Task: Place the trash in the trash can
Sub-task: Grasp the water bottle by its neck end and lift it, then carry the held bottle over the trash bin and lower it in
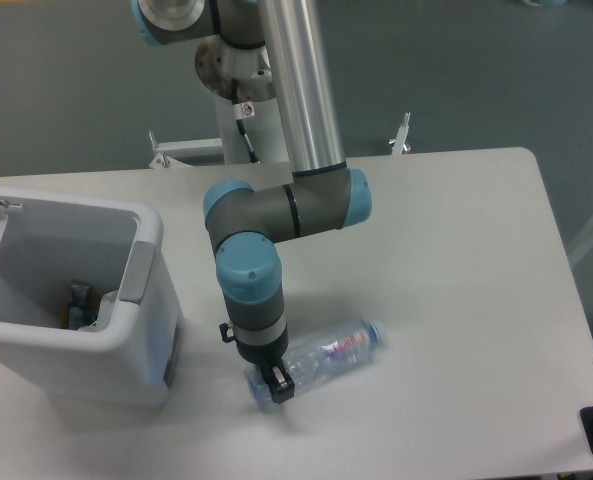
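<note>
The bottle (321,360) lies on the table (456,250), long axis running up-right from the end effector (276,385), which sits at its base end (grip looks clamped on it, I think). The bin (76,300) is off to the left.

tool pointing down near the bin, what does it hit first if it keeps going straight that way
The tool points down at the base end of the plastic bottle, so it would meet the bottle first, then the table beneath, though depth is unclear.
</note>
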Controlling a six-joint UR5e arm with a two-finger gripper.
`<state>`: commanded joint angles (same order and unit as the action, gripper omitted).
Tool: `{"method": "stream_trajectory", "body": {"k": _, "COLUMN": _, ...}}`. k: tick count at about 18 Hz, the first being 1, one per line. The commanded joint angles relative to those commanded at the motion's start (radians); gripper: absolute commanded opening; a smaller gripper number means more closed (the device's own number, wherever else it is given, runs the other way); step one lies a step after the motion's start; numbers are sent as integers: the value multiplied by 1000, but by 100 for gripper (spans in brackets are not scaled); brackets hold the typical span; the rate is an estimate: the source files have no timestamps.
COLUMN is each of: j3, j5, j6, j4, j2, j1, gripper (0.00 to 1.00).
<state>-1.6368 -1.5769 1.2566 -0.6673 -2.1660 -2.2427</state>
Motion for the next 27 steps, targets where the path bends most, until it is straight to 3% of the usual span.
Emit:
{"method": "stream_trajectory", "body": {"k": 6, "j3": 57, "j5": 2, "j6": -87, "j4": 0, "j2": 43, "j1": -54, "gripper": 48}}
{"method": "stream_trajectory", "body": {"k": 9, "j3": 149, "j5": 8, "j6": -172, "j4": 0, "j2": 48, "j1": -77, "gripper": 48}}
{"method": "stream_trajectory", "body": {"k": 13, "j3": 280, "j5": 83, "j6": -431, "j4": 0, "j2": 51, "j1": -80, "gripper": 48}}
{"method": "stream_trajectory", "body": {"k": 15, "j3": 317, "j5": 126, "j6": -523, "j4": 0, "j2": 69, "j1": -81, "gripper": 49}}
{"method": "stream_trajectory", "body": {"k": 18, "j3": 341, "j5": 240, "j6": -641, "j4": -2, "j2": 118, "j1": -80, "gripper": 49}}
{"method": "stream_trajectory", "body": {"k": 23, "j3": 374, "j5": 579, "j6": -831, "j4": -2, "j2": 209, "j1": -89, "gripper": 49}}
{"method": "stream_trajectory", "body": {"k": 27, "j3": 385, "j5": 739, "j6": -867, "j4": -2, "j2": 270, "j1": -86, "gripper": 49}}
